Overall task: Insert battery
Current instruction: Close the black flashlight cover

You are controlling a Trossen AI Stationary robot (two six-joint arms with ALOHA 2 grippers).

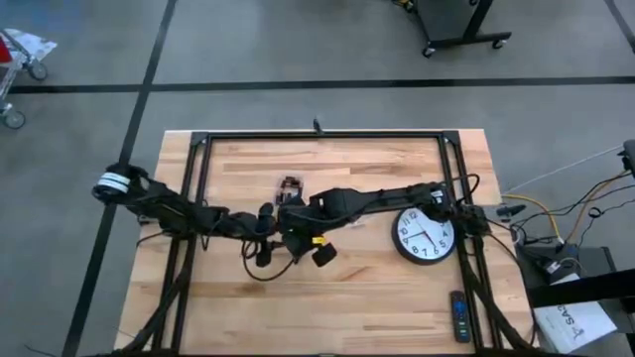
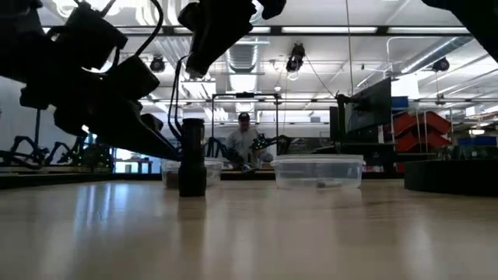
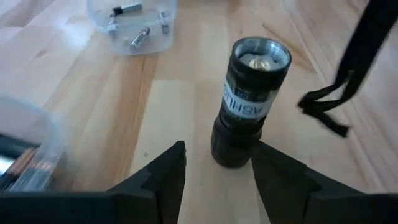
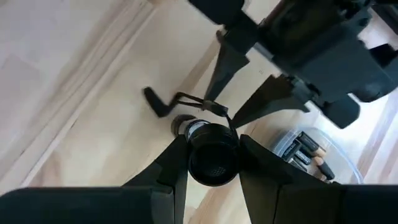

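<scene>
A black flashlight body (image 3: 245, 106) stands upright on its base on the wooden table, open end up, with a battery's metal end (image 3: 258, 61) showing inside. It also appears in the low view (image 2: 191, 155). My left gripper (image 3: 217, 165) is open and low, one finger on each side of the body's base; I cannot tell if either touches it. Above the body, my right gripper (image 4: 213, 163) is shut on a black round cap (image 4: 213, 158). A black lanyard (image 3: 339, 87) hangs from the cap. The body's silver rim (image 4: 185, 127) shows just beyond the cap. My right gripper pinches the cap's round side (image 4: 198, 163) between its two fingers, which come from above and point down. The cap is lifted clear above the flashlight body. Its lanyard (image 4: 180, 99) hangs slack.
A clear tub of loose batteries (image 3: 134, 25) stands just beyond the flashlight, and a second tub (image 3: 25, 149) is beside my left gripper. A wall clock (image 1: 425, 235) lies at the table's right, and a remote (image 1: 458, 315) lies near the front right edge.
</scene>
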